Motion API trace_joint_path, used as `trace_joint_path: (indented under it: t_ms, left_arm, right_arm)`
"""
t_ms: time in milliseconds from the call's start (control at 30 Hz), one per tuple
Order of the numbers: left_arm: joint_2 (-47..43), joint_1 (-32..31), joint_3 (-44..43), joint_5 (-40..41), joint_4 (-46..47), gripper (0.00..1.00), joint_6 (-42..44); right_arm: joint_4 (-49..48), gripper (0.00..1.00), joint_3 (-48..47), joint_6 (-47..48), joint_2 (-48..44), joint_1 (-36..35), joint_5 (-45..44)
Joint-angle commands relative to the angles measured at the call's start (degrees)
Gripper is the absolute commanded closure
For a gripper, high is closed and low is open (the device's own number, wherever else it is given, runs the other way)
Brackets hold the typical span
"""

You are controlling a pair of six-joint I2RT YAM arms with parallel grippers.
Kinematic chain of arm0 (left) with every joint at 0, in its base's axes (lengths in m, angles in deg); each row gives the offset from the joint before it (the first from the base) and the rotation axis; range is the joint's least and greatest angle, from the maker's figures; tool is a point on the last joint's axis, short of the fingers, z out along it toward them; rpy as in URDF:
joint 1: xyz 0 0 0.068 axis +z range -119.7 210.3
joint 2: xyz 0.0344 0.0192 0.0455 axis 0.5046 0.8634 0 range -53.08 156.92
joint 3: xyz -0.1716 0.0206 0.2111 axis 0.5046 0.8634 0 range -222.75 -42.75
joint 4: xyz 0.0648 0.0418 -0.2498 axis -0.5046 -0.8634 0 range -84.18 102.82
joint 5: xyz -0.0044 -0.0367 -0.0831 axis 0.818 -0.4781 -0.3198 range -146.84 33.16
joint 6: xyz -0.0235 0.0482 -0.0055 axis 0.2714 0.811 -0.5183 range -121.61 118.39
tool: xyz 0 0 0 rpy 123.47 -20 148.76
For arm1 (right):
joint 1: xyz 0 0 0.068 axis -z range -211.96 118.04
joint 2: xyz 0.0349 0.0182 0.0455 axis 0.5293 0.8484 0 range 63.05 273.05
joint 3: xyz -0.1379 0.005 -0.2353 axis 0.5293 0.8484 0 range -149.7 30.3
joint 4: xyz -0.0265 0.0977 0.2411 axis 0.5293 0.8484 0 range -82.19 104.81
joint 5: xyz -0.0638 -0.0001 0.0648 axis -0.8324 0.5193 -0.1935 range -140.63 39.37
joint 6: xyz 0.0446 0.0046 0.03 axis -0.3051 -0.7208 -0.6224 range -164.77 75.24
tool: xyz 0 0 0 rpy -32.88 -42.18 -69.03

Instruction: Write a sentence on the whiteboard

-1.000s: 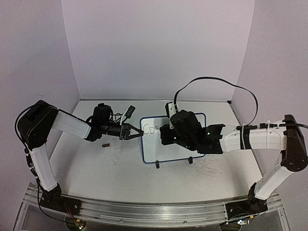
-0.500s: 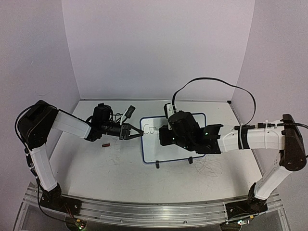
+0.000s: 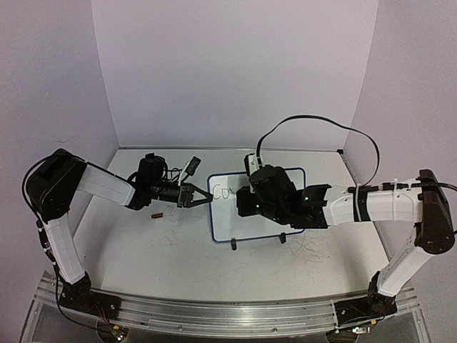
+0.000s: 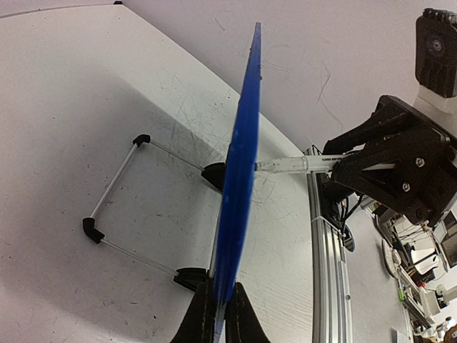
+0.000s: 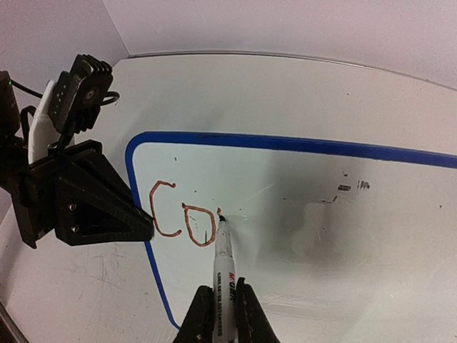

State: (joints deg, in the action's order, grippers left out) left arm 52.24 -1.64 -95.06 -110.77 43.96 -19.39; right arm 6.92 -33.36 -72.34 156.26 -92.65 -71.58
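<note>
Toward the left of the pale scratched tabletop, a small reddish-brown cap-like piece lies loose. Just right of it, the left gripper has its fingers pinched on the left edge of the small white whiteboard with a thin dark-blue frame. The left wrist view shows the board edge-on, propped on black feet and a thin wire stand.

Near the board's top-left corner, the sentence so far reads "Co" in dark red strokes. Just right of the "o", the dark tip of a white marker pen touches the surface. The right gripper is clamped around the pen's barrel. The barrel's label shows a red "M"; its smaller print is too small to read.

Blank board lies to the right of the tip, so the next letters likely run rightward along the board's long axis, away from the left gripper. The right arm alone does the writing.
</note>
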Motion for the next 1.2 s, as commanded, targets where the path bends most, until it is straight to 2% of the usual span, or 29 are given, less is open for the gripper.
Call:
trace_joint_path:
  t_ms: [0, 1167]
  left_arm:
    - [-1.17, -0.31, 0.55, -1.68, -0.26, 1.0, -0.61]
    - [-0.99, -0.34, 0.29, -1.73, -0.26, 1.0, -0.67]
  right_arm:
    - [0.8, 1.0, -0.54, -1.38, -0.22, 0.09, -1.15]
    - [2.25, 1.0, 2.06, -3.89, -1.1, -0.34, -0.33]
